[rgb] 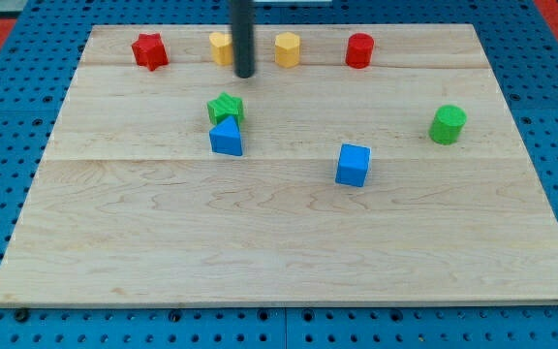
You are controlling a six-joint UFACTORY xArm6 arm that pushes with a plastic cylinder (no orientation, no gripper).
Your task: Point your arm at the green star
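Though maybe apart, my tip (245, 74) nr green star (226, 107)

Red star (149, 50), yellow blocks (221, 47) (288, 48), red cylinder (359, 50), green cylinder (447, 125), blue blocks (227, 138) (353, 165).

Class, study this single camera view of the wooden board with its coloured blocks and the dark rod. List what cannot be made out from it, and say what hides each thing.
- Yellow block at the view's top: its right part is hidden behind the dark rod, so its shape is unclear.
- Dark rod above my tip: cut off by the view's top edge; the arm is unseen.
- Green star block: whether it touches the blue block below it cannot be told.
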